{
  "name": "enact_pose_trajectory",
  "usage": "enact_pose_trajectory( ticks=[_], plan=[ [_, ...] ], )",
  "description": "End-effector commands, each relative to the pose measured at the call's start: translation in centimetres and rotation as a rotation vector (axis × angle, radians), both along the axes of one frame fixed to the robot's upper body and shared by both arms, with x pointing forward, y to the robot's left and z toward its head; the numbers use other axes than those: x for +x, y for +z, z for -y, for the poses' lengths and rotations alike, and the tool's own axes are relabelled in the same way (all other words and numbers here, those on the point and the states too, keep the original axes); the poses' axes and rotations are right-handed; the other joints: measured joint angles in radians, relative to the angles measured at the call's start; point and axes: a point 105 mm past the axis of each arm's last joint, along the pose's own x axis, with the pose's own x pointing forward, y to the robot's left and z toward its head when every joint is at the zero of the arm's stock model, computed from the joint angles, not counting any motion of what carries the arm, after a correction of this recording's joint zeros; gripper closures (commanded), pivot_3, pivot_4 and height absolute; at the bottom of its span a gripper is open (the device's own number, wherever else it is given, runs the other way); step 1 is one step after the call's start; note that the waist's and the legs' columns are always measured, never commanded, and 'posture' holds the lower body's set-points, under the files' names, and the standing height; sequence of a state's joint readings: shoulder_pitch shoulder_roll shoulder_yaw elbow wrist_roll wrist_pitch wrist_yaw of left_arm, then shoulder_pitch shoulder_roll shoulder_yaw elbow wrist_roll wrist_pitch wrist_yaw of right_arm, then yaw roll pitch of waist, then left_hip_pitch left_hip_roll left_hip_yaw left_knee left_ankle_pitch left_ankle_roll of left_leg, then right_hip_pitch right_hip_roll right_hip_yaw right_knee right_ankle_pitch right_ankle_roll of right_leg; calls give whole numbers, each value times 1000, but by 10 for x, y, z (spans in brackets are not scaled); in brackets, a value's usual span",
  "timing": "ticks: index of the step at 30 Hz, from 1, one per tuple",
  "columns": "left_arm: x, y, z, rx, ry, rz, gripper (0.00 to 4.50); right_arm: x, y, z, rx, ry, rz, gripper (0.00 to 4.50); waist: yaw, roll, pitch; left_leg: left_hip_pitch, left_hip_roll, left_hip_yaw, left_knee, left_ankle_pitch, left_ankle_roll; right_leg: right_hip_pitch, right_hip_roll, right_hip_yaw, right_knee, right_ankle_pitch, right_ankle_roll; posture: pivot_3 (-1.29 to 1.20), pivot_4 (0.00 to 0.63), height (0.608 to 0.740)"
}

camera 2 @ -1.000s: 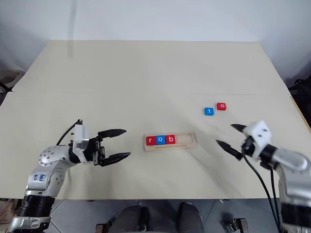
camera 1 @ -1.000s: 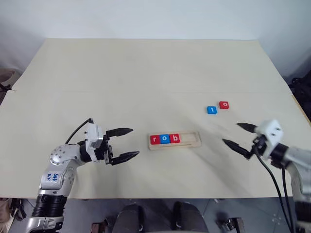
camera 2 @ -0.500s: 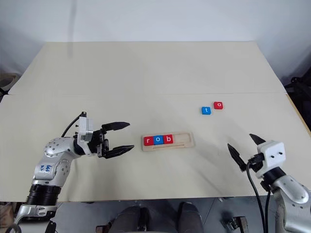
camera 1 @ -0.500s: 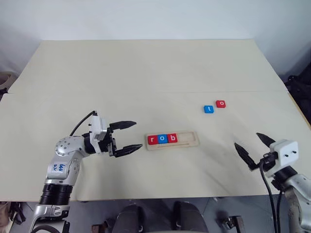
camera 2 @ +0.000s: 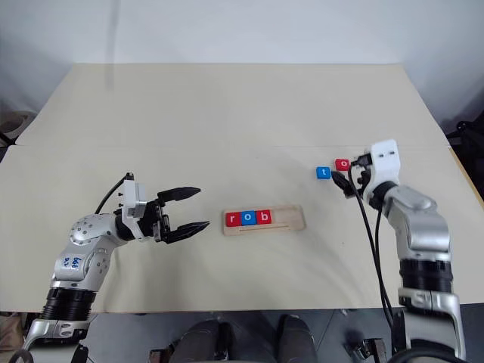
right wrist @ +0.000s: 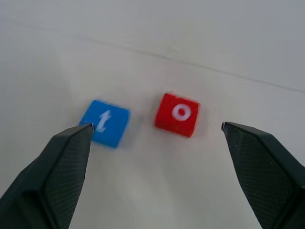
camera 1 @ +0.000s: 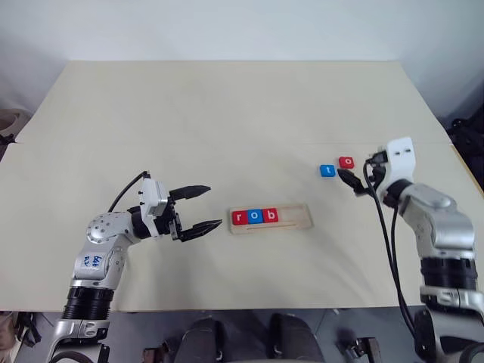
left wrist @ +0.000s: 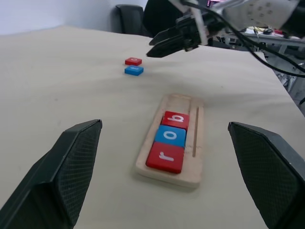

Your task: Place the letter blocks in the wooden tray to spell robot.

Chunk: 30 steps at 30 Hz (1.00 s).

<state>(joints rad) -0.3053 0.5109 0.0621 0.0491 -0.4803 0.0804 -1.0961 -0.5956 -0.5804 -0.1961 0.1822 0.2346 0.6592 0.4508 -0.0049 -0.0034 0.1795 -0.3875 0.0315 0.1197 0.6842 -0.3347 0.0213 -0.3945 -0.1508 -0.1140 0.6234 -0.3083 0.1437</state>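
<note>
The left gripper (camera 1: 203,208) is hovering with fingers spread, empty, beside the long pale wooden tray (camera 1: 296,218), which is carrying red r, blue o and red b tiles (camera 1: 255,216). Farther off, the right gripper (right wrist: 152,138), fingers wide apart, is pointing at the loose blue t tile (right wrist: 105,123) and red o tile (right wrist: 177,114) on the cream table (camera 1: 227,113).

A pale beige table (camera 1: 227,106) is set against a plain white wall (camera 1: 227,30). Grey floor (camera 1: 249,333) is seen at the lower edge; dark chairs (left wrist: 131,19) stand behind.
</note>
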Motion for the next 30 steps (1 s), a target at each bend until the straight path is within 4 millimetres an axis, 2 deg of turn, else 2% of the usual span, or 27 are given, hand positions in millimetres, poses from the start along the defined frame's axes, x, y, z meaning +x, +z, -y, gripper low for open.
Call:
enact_pose_trajectory(
  ticks=[1,17,26,30],
  plan=[
    [-9,8,2,1,-35,56,0,4,6,0,0,-16,-15,20,1,0,0,0,0,0,0,0,0,0,0,0,0,0,0,0,150,740],
    [-14,7,4,-4,-32,63,0,9,2,-9,-9,-3,-50,20,-1,0,0,-1,0,0,0,0,0,0,0,-1,-1,0,0,0,150,740],
    [-13,7,6,-6,-37,73,0,39,-5,1,17,-181,-93,20,-12,0,0,-1,0,1,0,0,0,0,0,-1,0,0,0,0,150,740],
    [-12,8,6,-7,-36,75,0,46,-9,5,4,-232,-115,20,-18,0,0,-1,0,1,0,0,0,0,0,-1,-1,0,0,0,150,740]
  ],
)
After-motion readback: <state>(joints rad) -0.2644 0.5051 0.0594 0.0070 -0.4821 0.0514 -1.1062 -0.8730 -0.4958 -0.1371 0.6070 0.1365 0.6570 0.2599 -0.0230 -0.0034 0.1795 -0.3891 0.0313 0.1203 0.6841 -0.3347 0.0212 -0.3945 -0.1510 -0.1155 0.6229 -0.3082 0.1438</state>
